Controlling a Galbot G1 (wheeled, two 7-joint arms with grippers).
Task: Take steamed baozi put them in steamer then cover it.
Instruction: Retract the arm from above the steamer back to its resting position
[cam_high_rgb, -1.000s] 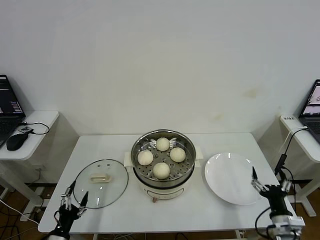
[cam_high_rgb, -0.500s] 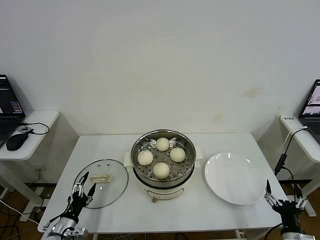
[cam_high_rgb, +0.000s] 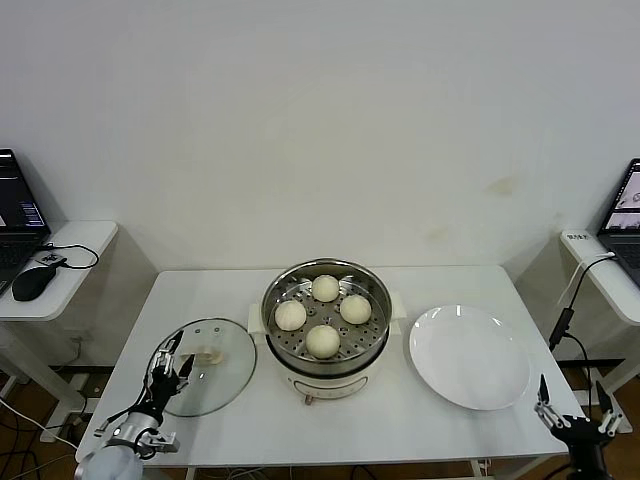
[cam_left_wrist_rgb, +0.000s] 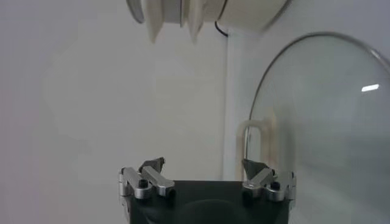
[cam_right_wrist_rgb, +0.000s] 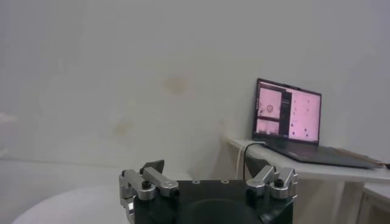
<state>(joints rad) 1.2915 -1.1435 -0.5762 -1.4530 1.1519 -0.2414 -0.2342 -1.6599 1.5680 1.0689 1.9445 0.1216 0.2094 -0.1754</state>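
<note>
Left gripper poised over the near-left edge of the cover, jaws apart, nothing between them; cream handle just ahead of one jaw. Beyond the cover's right rim, the steamer, lidless, all four steamed baozi on its tray. Bare tabletop to the near side of the jaws. Right gripper high past the table's near-right corner, jaws spread and empty, white plate near it
</note>
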